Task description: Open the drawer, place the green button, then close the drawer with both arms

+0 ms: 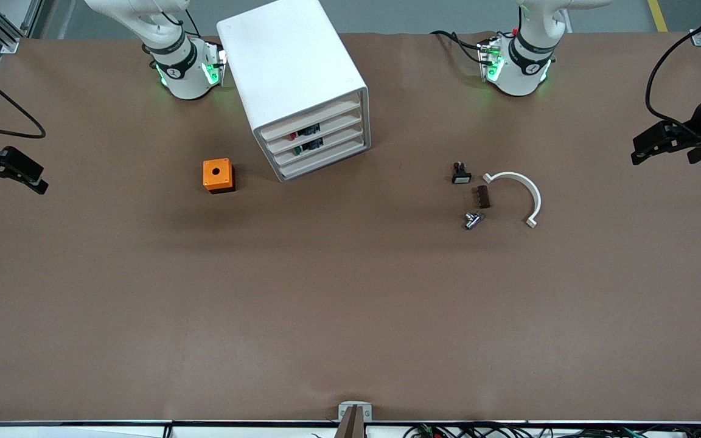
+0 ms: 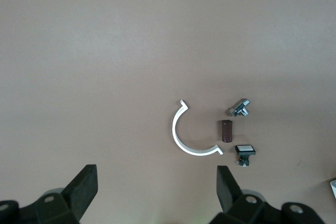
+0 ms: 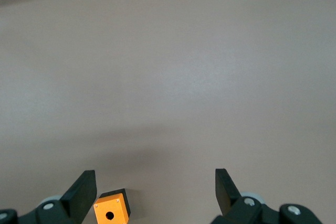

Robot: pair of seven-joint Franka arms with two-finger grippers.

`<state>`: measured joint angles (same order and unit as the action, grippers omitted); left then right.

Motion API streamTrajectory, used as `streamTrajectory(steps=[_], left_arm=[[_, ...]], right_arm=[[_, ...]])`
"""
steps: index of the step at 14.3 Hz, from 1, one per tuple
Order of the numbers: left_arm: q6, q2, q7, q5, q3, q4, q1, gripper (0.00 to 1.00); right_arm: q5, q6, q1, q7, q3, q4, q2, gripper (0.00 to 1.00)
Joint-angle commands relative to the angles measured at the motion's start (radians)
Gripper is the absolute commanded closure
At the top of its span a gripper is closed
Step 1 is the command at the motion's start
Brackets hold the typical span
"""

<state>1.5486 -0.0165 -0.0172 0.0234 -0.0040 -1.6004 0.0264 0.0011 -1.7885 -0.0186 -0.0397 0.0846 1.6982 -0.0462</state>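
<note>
The white cabinet [image 1: 292, 61] stands near the robots' bases with all four drawers shut. The drawer [image 1: 332, 142], third from the top, shows a small green and black part, apparently the button [image 1: 297, 148], through its front. My left gripper [image 1: 645, 148] is open and empty, up over the left arm's end of the table; its wrist view [image 2: 156, 192] shows the white arc just ahead of the fingers. My right gripper [image 1: 28, 175] is open and empty over the right arm's end of the table; its wrist view [image 3: 156, 195] shows the orange cube just inside one finger.
An orange cube with a hole [image 1: 218, 175] [image 3: 111, 212] sits beside the cabinet, toward the right arm's end. Toward the left arm's end lie a black button with white cap [image 1: 461, 174] [image 2: 244, 151], a brown block [image 1: 482, 196], a metal part [image 1: 472, 220] and a white arc [image 1: 527, 190] [image 2: 178, 135].
</note>
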Motion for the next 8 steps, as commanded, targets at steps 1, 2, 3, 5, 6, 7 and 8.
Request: streamTrajectory(steps=[1,2,3,5,6,7,8], left_arm=[[-0.018,0.001,0.014,-0.014,-0.001,0.013,-0.003,0.0],[-0.018,0.001,0.013,-0.016,-0.001,0.013,-0.005,0.0],[-0.018,0.001,0.013,-0.02,-0.001,0.013,-0.006,0.0],[-0.018,0.001,0.014,-0.02,-0.001,0.014,-0.003,0.0],[-0.018,0.001,0.013,-0.02,-0.001,0.02,-0.003,0.0],[-0.018,0.001,0.013,-0.02,-0.001,0.02,-0.003,0.0],[-0.018,0.001,0.013,-0.02,-0.001,0.022,-0.003,0.0]], right_arm=[[0.011,-0.003,-0.009,0.008,0.006,0.005,-0.003,0.0],[0.011,-0.003,-0.009,0.008,0.006,0.005,-0.003,0.0],[0.011,-0.005,-0.009,0.008,0.006,0.005,-0.003,0.0],[0.011,-0.005,-0.011,0.006,0.006,0.005,-0.003,0.0],[0.011,-0.005,-0.009,0.006,0.006,0.005,-0.003,0.0],[0.011,-0.005,-0.009,0.006,0.006,0.005,-0.003,0.0],[0.011,-0.005,-0.007,0.006,0.006,0.005,-0.003,0.0]])
